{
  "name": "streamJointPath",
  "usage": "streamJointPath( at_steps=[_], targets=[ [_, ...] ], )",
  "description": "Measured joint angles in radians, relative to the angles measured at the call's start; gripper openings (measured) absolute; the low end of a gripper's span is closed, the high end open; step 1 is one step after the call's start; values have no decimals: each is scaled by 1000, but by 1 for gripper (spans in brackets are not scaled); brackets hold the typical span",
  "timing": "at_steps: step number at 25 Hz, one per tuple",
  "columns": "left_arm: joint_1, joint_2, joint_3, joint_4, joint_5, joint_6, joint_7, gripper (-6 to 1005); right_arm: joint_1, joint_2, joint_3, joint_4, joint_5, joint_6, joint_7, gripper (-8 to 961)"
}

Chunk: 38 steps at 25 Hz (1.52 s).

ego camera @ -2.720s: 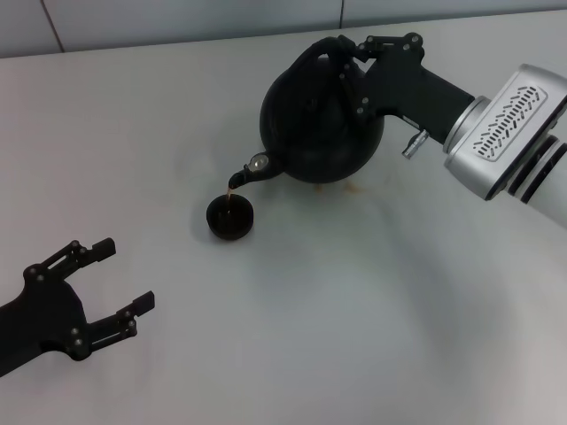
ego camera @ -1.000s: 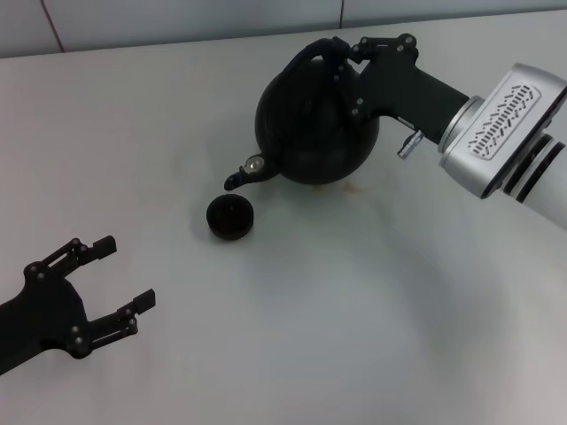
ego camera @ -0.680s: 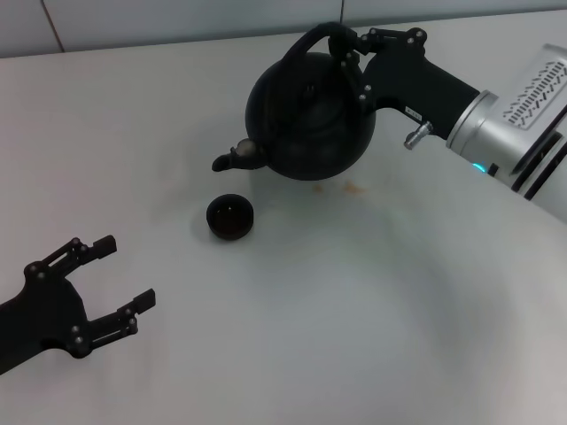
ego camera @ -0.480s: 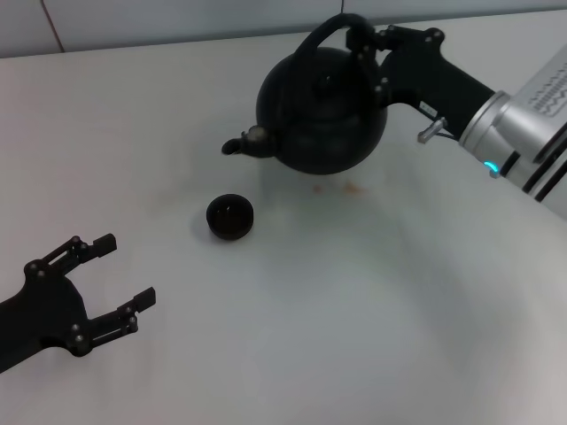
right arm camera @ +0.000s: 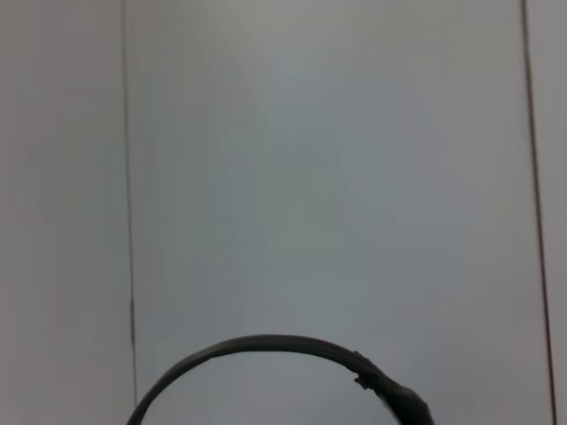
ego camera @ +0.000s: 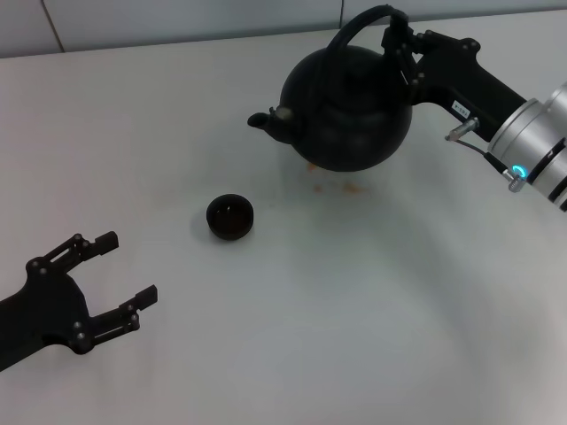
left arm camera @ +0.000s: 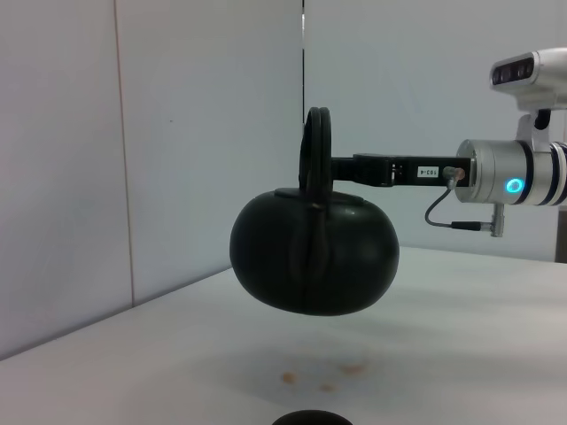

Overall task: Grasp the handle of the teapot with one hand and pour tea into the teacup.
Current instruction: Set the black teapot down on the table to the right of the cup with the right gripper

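The round black teapot point(ego camera: 347, 110) hangs upright above the table at the back right, its spout pointing left. My right gripper point(ego camera: 400, 37) is shut on the right side of its arched handle point(ego camera: 368, 18). From the left wrist view the teapot point(left arm camera: 314, 256) floats clear of the table, and the handle point(left arm camera: 317, 148) is seen edge-on. Only the arc of the handle point(right arm camera: 266, 347) shows in the right wrist view. The small black teacup point(ego camera: 230, 216) stands on the table left of and nearer than the pot, with dark liquid inside. My left gripper point(ego camera: 115, 270) rests open at the front left.
Small brown tea spots point(ego camera: 341, 183) mark the white table point(ego camera: 354, 310) under the pot. A pale wall point(left arm camera: 177, 133) rises behind the table's far edge.
The teapot has tipped back from pouring to upright, and has been carried up and to the right, away from the teacup. The left arm has stayed put.
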Motion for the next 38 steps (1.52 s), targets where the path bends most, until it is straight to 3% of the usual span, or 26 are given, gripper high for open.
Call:
streamJointPath(
  at_steps=[7, 38],
  targets=[
    [-4, 0, 0, -3, 0, 0, 3, 859, -16, -1, -3, -18, -1, 21, 85, 88],
    [-15, -2, -2, -3, -1, -2, 3, 859, -40, -1, -57, -56, -12, 116, 79, 137]
  ],
)
